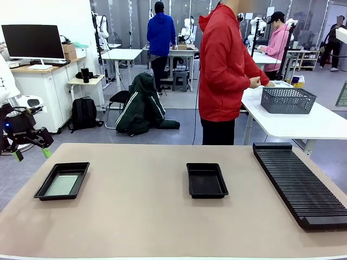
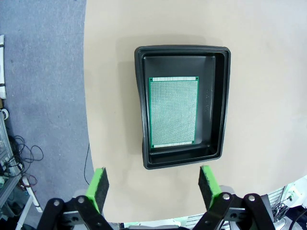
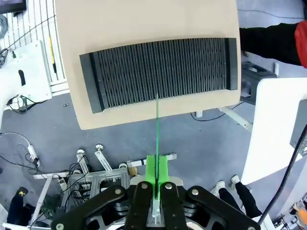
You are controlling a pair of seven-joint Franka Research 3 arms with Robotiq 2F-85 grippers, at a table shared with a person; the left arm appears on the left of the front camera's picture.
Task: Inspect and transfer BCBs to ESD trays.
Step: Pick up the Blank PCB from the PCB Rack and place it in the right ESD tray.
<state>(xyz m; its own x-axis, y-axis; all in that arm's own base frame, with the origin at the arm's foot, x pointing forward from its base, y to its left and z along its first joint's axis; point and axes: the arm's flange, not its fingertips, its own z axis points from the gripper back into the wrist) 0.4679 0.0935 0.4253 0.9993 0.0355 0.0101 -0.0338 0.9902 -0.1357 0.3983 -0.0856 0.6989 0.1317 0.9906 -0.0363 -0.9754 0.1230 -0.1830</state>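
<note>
- Right tool (image 3: 157, 168), bottom centre of its wrist view: pads together, clamped on the held BCB (image 3: 157, 129), seen edge-on. The board's far end meets the black ribbed rack (image 3: 192, 67) in frame; contact cannot be told.
- Left tool (image 2: 153, 187): pads apart, well clear of the left tray (image 2: 219, 96) at frame centre.
- Left tray holds the second BCB (image 2: 173, 111), lying flat.
- Centre tray (image 1: 207, 195) shows its black floor.
- Person in red jacket (image 1: 225, 65), upper centre, beside a grey mesh basket (image 1: 287, 100).

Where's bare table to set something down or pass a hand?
Widest bare patch: between the left tray, which holds a BCB, and the empty middle tray. Narrower gap between that tray and the ribbed rack. Front strip bare too. Rack fills the right edge.
</note>
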